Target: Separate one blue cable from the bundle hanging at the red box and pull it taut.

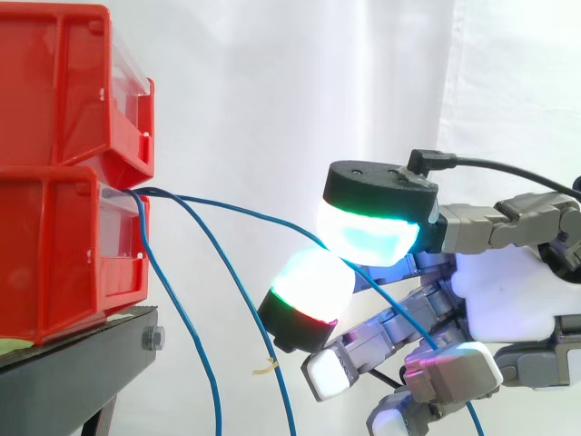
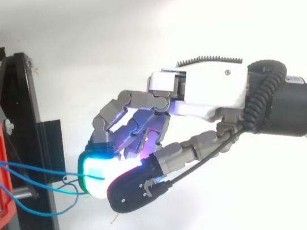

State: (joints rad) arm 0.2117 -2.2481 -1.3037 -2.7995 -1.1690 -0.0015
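Blue cable point(image 1: 238, 214) is pinched between two glowing fingertip pads: the cyan one point(image 1: 368, 234) above and the white-green one point(image 1: 309, 283) below it press together over the strand, while the remaining fingers curl under the hand point(image 1: 504, 291). Behind the pinch the strand drops through those curled fingers and leaves at the lower edge of the side view. Toward the bins it runs in a shallow bow, not quite straight, up to the gap between the upper red bin point(image 1: 64, 82) and the lower red bin point(image 1: 54, 263), which sit stacked on the black stand point(image 1: 82, 363). The first risk lies at the pads: they look rounded and broad and the strand is thin, so as tension builds it could slide through or roll off the edge of the contact, and the pull would be lost. Next, the slack threaded among the curled fingers could catch on one of them and tug sideways when the arm draws back. Further out, the two other blue cables point(image 1: 204, 359) hang free toward the floor but leave the same gap just beside the held one; from the top view the strands lie close near the bin front, so a pull along a poor line could drag a neighbour with it. Last, how the strand is anchored inside the bins cannot be seen, so too hard a pull might draw it out or shift a bin on the stand.
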